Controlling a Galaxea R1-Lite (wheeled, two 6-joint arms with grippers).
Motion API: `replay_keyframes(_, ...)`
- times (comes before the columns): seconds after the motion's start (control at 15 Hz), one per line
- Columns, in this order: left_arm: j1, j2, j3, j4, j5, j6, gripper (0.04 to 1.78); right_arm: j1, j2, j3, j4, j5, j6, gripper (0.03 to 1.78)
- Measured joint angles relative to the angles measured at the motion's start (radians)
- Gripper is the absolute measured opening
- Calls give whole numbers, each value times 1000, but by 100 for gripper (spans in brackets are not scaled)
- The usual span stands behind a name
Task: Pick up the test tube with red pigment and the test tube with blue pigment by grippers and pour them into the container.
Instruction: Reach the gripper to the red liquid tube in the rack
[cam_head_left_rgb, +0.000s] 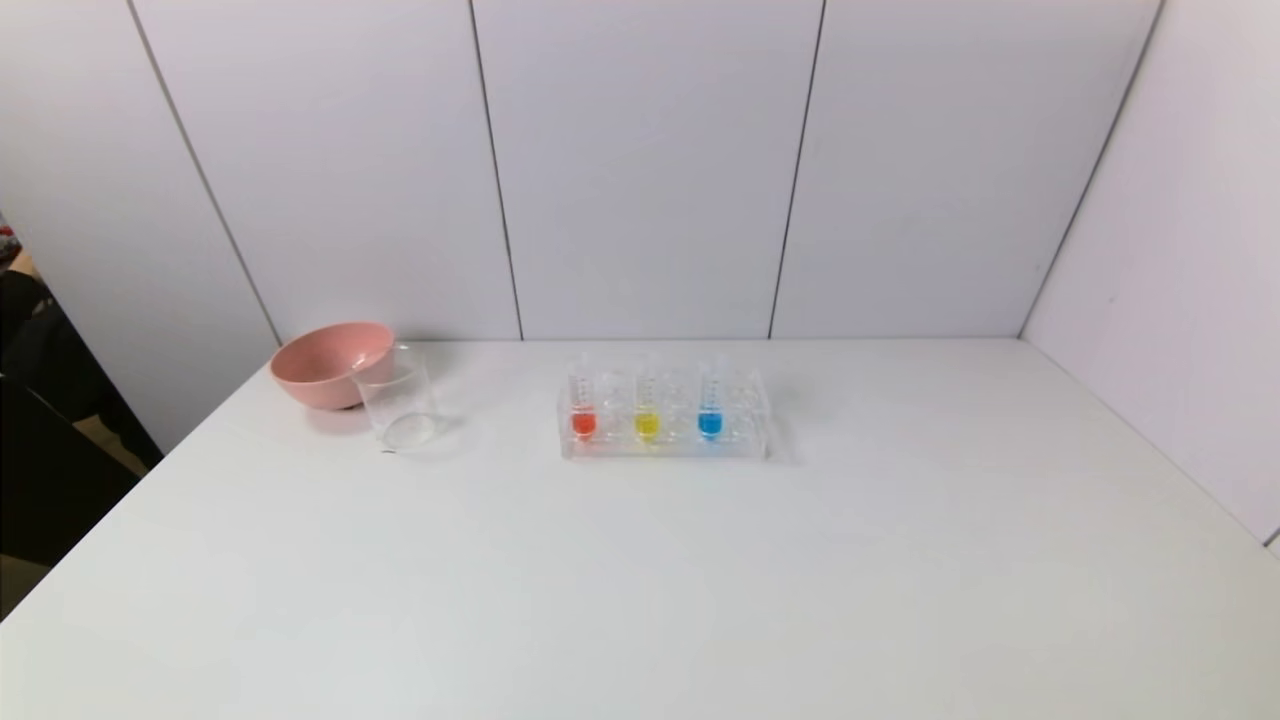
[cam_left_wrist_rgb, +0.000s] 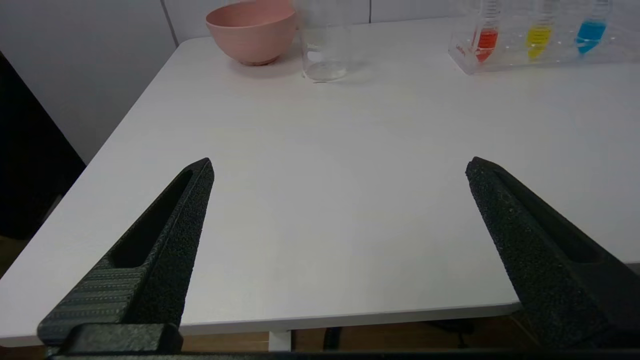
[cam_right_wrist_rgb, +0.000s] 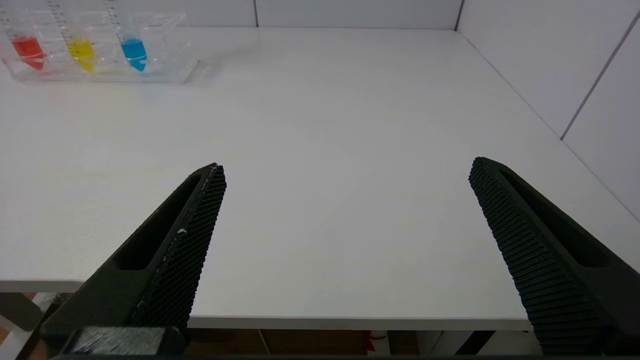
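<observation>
Starting at the fingers, we find the left gripper and the right gripper both spread wide and holding nothing, poised near the table's front edge, well apart from the work. We judge nothing done yet. The test tube with red pigment and the test tube with blue pigment stand upright in the clear rack, a yellow tube between them. The container appears empty, just beside the pink bowl.

No legible text; tube graduation marks perhaps too small.
</observation>
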Motion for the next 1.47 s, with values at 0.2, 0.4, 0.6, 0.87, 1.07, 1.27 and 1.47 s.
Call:
replay_keyframes(0.2, -2, 8, -105, 81, -23, -5, 176, 0, 0, 0, 0, 0, 0, 177)
replay_keyframes(0.4, -4, 73, -238, 134, -72, -7, 176, 0, 0, 0, 0, 0, 0, 177)
replay_keyframes(0.6, -4, 199, -367, 135, -127, -10, 176, 0, 0, 0, 0, 0, 0, 177)
replay_keyframes(0.87, -6, 391, -517, 94, -179, -44, 176, 0, 0, 0, 0, 0, 0, 177)
replay_keyframes(1.07, -7, 540, -566, -5, -216, -52, 176, 0, 0, 0, 0, 0, 0, 177)
replay_keyframes(1.27, -7, 687, -615, -96, -274, -53, 176, 0, 0, 0, 0, 0, 0, 177)
replay_keyframes(1.47, -7, 837, -663, -166, -313, -55, 176, 0, 0, 0, 0, 0, 0, 177)
